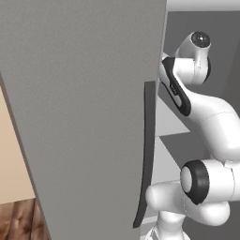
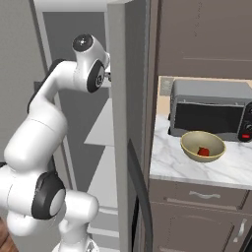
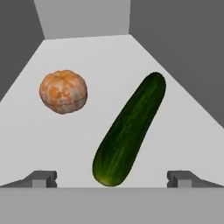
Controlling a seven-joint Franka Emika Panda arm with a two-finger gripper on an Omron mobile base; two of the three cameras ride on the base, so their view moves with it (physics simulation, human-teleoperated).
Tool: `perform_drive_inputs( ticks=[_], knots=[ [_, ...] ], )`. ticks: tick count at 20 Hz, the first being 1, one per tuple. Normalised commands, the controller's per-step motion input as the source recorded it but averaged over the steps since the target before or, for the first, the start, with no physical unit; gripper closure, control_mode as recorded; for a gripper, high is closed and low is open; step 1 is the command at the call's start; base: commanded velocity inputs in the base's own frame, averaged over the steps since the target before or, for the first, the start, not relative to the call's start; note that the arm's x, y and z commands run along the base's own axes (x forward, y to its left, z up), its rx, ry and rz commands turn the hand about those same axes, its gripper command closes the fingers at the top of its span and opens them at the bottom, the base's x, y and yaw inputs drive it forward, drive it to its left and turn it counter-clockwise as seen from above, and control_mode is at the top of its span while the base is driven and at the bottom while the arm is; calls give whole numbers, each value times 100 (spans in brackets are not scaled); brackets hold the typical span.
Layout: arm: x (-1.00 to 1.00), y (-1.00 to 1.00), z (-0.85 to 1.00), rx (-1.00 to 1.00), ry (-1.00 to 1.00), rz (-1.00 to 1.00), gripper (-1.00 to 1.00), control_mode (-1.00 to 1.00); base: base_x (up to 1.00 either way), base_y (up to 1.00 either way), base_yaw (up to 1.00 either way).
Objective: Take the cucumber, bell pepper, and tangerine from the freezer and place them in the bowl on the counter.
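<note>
In the hand view a dark green cucumber (image 3: 129, 131) lies at a slant on a pale grey shelf (image 3: 100, 57) inside the freezer (image 1: 84, 117). An orange-tan tangerine (image 3: 63, 92) rests to its left, apart from it. My gripper (image 3: 111, 179) is open, its fingertips (image 3: 41, 178) spread wide on either side of the cucumber's near end without touching it. The glossy red bell pepper (image 2: 203, 151) sits inside the pale yellow-olive bowl (image 2: 216, 140) on the white marble counter (image 2: 172, 165). My arm reaches into the freezer past the open door.
The open grey freezer door (image 2: 125, 123), with its long dark handle (image 1: 147, 154), stands between the arm and the counter. A grey microwave (image 2: 211, 110) stands right behind the bowl. Brown drawers (image 2: 197, 216) sit under the counter. Grey freezer walls close in on both sides of the shelf.
</note>
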Motion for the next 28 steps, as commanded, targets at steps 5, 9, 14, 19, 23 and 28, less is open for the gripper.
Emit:
perform_drive_inputs(
  ticks=[5, 9, 14, 19, 23, 28],
  knots=[
    [9, 0, -10, 2, 0, 0, -100, -100, 0, 0, 0],
    [12, -5, -13, 2, 0, 0, -100, -100, 0, 0, 0],
    [3, -17, -9, 2, 0, -2, -100, -100, 0, 0, 0],
    [11, -12, -5, 0, 0, -3, -100, -100, 0, 0, 0],
    [18, 0, -5, 0, 0, 0, -100, -100, 0, 0, 0],
    [23, 0, -6, 0, 0, 0, -100, -100, 0, 0, 0]
  ],
)
